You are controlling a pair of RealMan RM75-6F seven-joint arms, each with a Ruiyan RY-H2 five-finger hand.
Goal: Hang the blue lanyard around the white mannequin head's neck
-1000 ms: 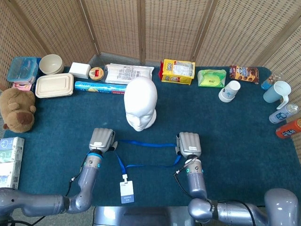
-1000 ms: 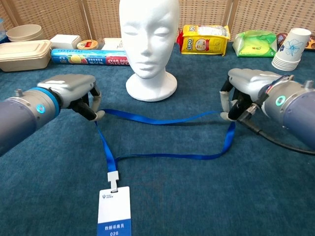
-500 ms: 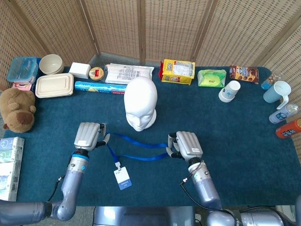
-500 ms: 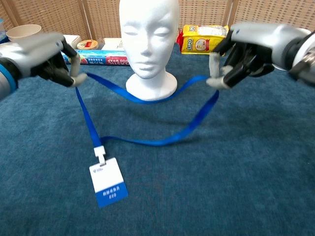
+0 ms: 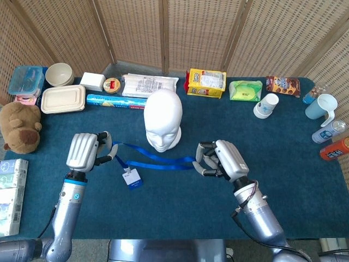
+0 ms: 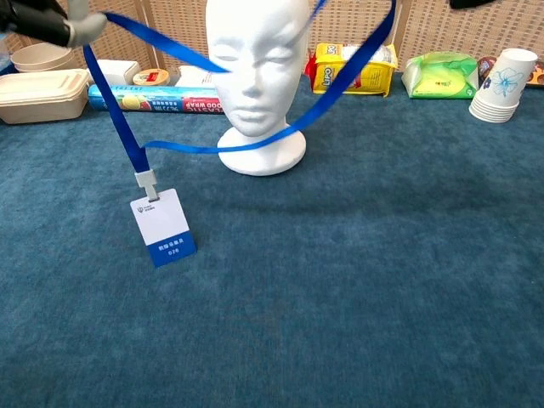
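- The lanyard (image 5: 155,158) hangs in the air in front of the head (image 5: 162,126), stretched as a loop between your two hands, not yet over the crown; its badge (image 6: 162,226) dangles below your left side.
- Your left hand (image 5: 84,152) pinches the strap at one end of the loop, and your right hand (image 5: 222,160) pinches it at the other.
- Keep the hands well apart so the loop stays wide, lift it above the crown, carry it back past the head, then lower it to the neck. I judge the loop may catch on the face if it sags.
- Let the badge end up at the front.
- The chest view shows the strap crossing in front of the face and the badge clear of the table (image 6: 340,280); only a sliver of the left hand shows there.
- The head view shows both grips and the gap between loop and head.
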